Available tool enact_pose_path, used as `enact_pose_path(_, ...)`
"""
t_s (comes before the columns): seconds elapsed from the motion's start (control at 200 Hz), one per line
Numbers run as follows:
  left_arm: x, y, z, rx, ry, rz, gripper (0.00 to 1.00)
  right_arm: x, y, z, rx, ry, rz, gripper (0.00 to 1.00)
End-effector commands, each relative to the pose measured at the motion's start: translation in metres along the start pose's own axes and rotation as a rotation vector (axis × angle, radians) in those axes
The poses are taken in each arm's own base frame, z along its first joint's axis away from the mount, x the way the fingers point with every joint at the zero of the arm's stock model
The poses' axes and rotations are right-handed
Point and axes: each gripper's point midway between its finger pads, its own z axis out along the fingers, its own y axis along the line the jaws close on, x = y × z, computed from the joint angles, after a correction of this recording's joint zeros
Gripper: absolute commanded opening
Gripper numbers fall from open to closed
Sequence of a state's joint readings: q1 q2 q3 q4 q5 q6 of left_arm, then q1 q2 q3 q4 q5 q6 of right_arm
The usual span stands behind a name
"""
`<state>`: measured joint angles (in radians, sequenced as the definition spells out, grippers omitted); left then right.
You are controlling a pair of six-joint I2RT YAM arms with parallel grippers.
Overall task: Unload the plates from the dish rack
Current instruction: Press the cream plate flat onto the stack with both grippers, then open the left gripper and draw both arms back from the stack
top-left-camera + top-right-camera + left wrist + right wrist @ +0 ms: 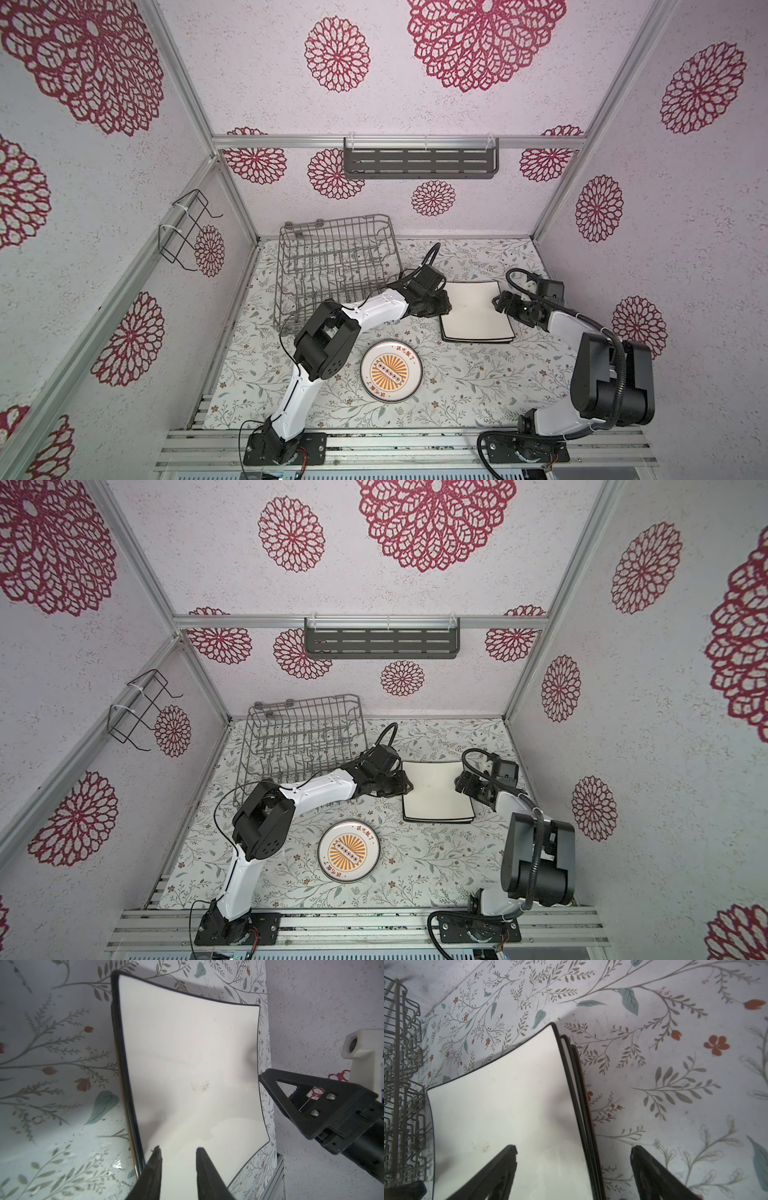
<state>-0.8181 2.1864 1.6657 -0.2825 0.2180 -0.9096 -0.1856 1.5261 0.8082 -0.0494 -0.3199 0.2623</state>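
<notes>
Rack status: the large grey wire dish rack (332, 257) stands back left on the floral-print tabletop (457, 386), with only its upright tines showing inside. Just right of it a stack of square plates (473, 311), a black-rimmed white one on top, lies flat, face up and slightly askew of the table edges. Nearer the front lies a small round white plate (391, 370) with an orange sunburst centre, face up. Over the stack's left edge the left gripper (177, 1150) is narrowly parted and grips nothing. At the stack's right side the right gripper (573, 1148) is spread wide and empty.

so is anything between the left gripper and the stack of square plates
Nothing visible. The left gripper hangs open right at the edge of the stack of square plates. The right gripper, open too, is at the stack's opposite side, not in between.
</notes>
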Motion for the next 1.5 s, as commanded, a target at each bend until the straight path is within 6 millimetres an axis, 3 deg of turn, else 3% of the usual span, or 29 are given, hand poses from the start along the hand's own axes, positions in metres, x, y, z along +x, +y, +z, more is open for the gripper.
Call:
enact_pose_path(0.0, -0.001, -0.004, -0.005, -0.019, -0.016, 0.047, 0.31, -0.018, 0.008, -0.006, -0.028, -0.042, -0.030, 0.88)
enact_pose_path(0.23, -0.027, -0.021, -0.054, -0.056, -0.133, 0.175, 0.34, -0.024, 0.012, -0.016, -0.017, -0.078, -0.060, 0.88)
enact_pose_path(0.365, -0.039, -0.027, -0.082, -0.080, -0.200, 0.246, 0.36, -0.028, 0.015, -0.033, 0.015, -0.137, -0.080, 0.92)
enact_pose_path(0.38, -0.046, -0.036, -0.098, -0.065, -0.232, 0.254, 0.36, -0.029, 0.015, -0.035, 0.017, -0.147, -0.083, 0.93)
enact_pose_path(0.44, -0.050, -0.039, -0.113, -0.075, -0.260, 0.279, 0.37, -0.030, 0.020, -0.045, 0.017, -0.184, -0.094, 0.98)
enact_pose_path(0.62, -0.059, -0.050, -0.151, -0.073, -0.341, 0.333, 0.39, -0.040, 0.048, -0.081, -0.021, -0.295, -0.161, 0.99)
enact_pose_path(0.896, -0.068, -0.049, -0.205, -0.119, -0.472, 0.394, 0.43, -0.051, 0.087, -0.131, -0.040, -0.399, -0.260, 0.99)
enact_pose_path(1.011, -0.073, -0.043, -0.234, -0.165, -0.555, 0.429, 0.44, -0.054, 0.102, -0.150, -0.069, -0.448, -0.290, 0.99)
enact_pose_path(1.241, -0.081, -0.025, -0.311, -0.257, -0.768, 0.455, 0.50, -0.056, 0.127, -0.178, -0.134, -0.520, -0.336, 0.99)
enact_pose_path(1.356, -0.081, -0.005, -0.349, -0.328, -0.870, 0.441, 0.58, -0.053, 0.141, -0.181, -0.158, -0.515, -0.373, 0.99)
enact_pose_path(1.491, -0.077, 0.033, -0.392, -0.436, -0.976, 0.381, 0.67, -0.045, 0.161, -0.185, -0.169, -0.526, -0.443, 0.99)
